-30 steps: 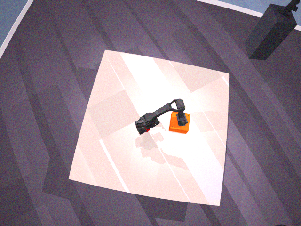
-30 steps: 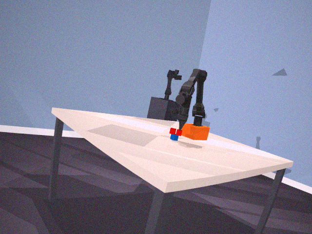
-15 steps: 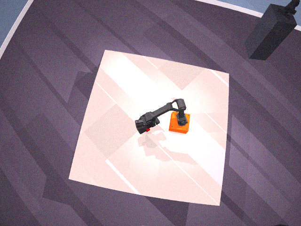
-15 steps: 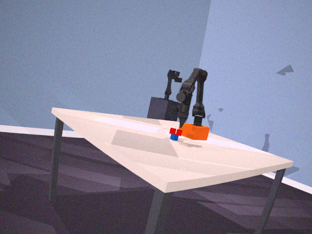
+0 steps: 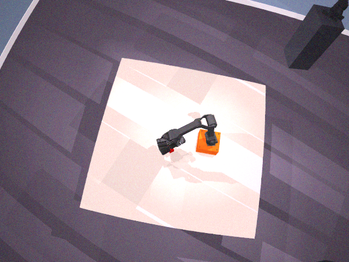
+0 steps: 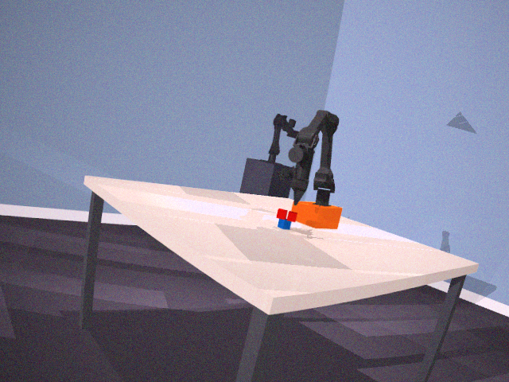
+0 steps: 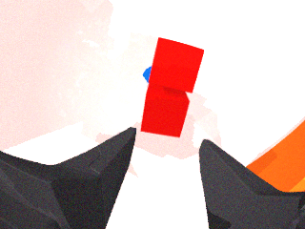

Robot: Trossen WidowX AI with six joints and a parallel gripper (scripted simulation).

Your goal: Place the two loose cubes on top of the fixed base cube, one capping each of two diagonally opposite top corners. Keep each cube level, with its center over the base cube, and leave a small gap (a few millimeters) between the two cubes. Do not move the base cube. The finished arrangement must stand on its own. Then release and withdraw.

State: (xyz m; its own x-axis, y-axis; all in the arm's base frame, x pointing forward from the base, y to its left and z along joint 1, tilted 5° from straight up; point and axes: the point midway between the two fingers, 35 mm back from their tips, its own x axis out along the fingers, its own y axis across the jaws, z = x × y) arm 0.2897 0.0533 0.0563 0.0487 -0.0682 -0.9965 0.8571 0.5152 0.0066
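Observation:
The blue base cube (image 6: 284, 224) (image 7: 147, 74) stands on the table, mostly hidden from above by two red cubes. One red cube (image 6: 281, 213) (image 7: 176, 64) sits on its left part in the exterior view; the other red cube (image 6: 292, 216) (image 7: 164, 114) sits on its right part, overhanging it. A narrow gap shows between them in the exterior view; its exact size cannot be told. Both look about level. My gripper (image 6: 297, 202) (image 7: 169, 139) is open and empty, its tips above and beside the nearer red cube. In the top view the arm hides most of the cubes.
The orange base block (image 5: 208, 150) (image 6: 316, 216) of my arm stands close to the stack, also at the right edge of the wrist view (image 7: 286, 162). A dark pedestal (image 5: 312, 39) (image 6: 262, 178) with another arm stands beyond the table (image 5: 121, 197) (image 6: 328, 287).

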